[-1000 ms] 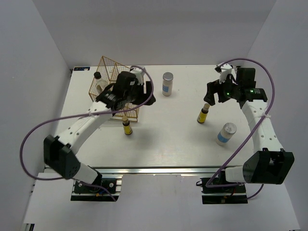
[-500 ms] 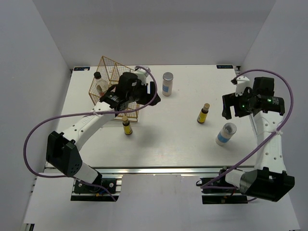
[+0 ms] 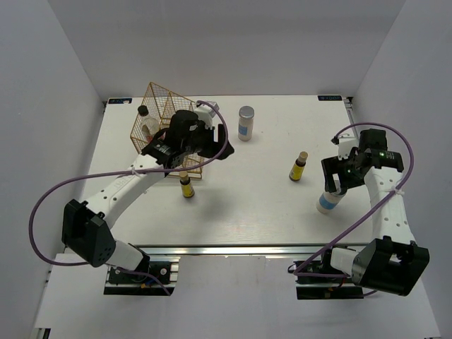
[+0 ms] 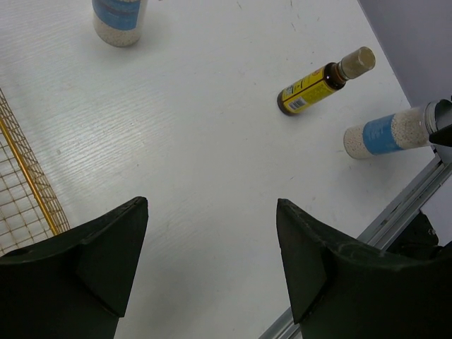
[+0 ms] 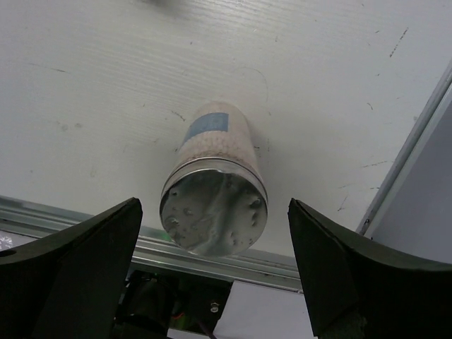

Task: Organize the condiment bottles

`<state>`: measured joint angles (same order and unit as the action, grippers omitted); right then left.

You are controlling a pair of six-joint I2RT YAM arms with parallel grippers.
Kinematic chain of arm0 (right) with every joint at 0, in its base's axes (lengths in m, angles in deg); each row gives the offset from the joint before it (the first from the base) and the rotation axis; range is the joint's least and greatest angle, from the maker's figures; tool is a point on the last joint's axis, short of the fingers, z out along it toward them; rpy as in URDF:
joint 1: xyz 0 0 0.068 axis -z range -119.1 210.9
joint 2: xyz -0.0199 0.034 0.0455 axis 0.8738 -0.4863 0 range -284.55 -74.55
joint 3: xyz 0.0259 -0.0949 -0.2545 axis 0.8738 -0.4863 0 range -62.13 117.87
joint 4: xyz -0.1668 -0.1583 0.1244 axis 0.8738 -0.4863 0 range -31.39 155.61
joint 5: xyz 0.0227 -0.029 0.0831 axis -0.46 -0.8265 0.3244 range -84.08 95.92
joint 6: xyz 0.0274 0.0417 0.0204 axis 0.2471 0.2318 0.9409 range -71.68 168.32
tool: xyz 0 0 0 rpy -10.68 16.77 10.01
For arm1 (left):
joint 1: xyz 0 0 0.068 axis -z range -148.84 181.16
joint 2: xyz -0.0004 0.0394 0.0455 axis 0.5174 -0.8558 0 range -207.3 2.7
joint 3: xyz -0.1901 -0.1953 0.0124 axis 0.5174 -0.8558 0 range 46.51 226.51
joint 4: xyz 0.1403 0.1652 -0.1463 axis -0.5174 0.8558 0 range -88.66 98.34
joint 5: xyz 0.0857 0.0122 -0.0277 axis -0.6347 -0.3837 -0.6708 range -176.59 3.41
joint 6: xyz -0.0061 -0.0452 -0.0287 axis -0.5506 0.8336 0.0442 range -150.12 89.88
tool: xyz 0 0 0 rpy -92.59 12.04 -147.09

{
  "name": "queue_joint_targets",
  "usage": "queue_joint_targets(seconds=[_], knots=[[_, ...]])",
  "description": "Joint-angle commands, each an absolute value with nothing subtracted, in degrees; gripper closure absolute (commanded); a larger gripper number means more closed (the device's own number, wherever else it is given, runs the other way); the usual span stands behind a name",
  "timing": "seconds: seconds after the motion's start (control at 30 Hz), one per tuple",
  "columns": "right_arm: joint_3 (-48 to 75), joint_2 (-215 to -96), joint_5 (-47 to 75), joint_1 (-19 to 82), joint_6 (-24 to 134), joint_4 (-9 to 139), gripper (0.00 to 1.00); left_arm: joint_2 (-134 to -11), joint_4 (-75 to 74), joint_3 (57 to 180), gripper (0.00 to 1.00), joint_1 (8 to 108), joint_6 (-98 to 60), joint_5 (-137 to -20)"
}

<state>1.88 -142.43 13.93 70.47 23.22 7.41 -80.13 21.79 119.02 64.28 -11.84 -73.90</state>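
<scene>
A gold wire rack stands at the white table's far-left part.

A white, blue-labelled, silver-lidded jar stands by the white table's edge, between the right gripper's spread fingers.

Table: rack, centre jar, right jar, left bottle, right bottle.

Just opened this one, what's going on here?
Two arms are tidying condiment bottles around a gold wire rack. The black-capped bottle appears to stand in the rack. One yellow bottle sits just in front of it, another yellow one and the far jar stand out on the table. The right gripper hovers open over the near jar, not gripping it. The left gripper hangs open and empty beside the rack.
</scene>
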Motion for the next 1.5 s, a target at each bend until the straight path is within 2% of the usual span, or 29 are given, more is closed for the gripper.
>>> queue_joint_targets(seconds=[0.0,0.27,0.37,0.47,0.5,0.57,0.6,0.73,0.77,0.87,0.9,1.03,1.13,1.23,1.47], knots=[[0.5,-142.4,11.9,70.4,22.1,9.5,0.11,-76.0,21.3,117.5,0.17,64.5,-12.5,-73.7],[-3.3,-141.5,12.0,70.4,21.9,11.6,0.17,-73.2,21.1,115.4,0.17,64.5,-11.4,-74.8],[-3.6,-141.5,12.3,70.4,22.0,12.6,0.23,-72.8,22.3,116.3,0.17,64.5,-11.6,-76.2],[-3.8,-141.3,12.8,70.4,22.0,13.0,0.38,-71.7,23.0,117.5,0.17,64.5,-11.8,-77.5],[-3.8,-141.2,13.1,70.4,21.8,13.0,0.48,-70.9,23.1,117.7,0.17,64.5,-11.8,-77.8],[-3.8,-140.9,13.7,70.4,21.5,12.9,0.59,-70.3,23.3,118.6,0.17,64.5,-11.9,-78.6],[-3.7,-140.8,14.0,70.4,21.2,12.7,0.68,-69.5,23.6,118.9,0.17,64.5,-11.9,-78.8],[-1.5,-140.1,17.7,70.4,15.9,8.6,0.84,-67.7,24.4,121.6,0.16,64.5,-12.1,-79.9],[1.3,-139.9,22.0,70.4,12.9,3.3,0.9,-67.4,24.5,122.4,0.16,64.5,-12.1,-80.0],[6.7,-139.4,31.6,70.4,-2.0,-9.1,0.94,-65.7,25.3,125.2,0.15,64.5,-11.9,-80.4],[7.2,-138.9,32.8,70.2,-4.4,-9.6,1.0,-65.3,25.2,125.9,0.14,64.6,-11.9,-80.8],[6.8,-134.9,36.7,67.0,-10.4,-9.6,1.0,-63.1,25.8,129.6,0.13,64.5,-12.9,-82.5],[7.2,-137.2,40.6,63.5,-8.5,-9.5,1.0,-62.3,27.1,133.5,0.12,64.5,-13.9,-85.1],[7.7,-139.8,47.4,61.0,-3.4,-5.7,1.0,-60.9,28.0,136.0,0.11,64.5,-14.8,-88.7],[16.3,-148.0,47.8,48.3,13.8,11.7,1.0,-56.9,30.3,135.6,0.11,64.5,-13.2,-93.3]])
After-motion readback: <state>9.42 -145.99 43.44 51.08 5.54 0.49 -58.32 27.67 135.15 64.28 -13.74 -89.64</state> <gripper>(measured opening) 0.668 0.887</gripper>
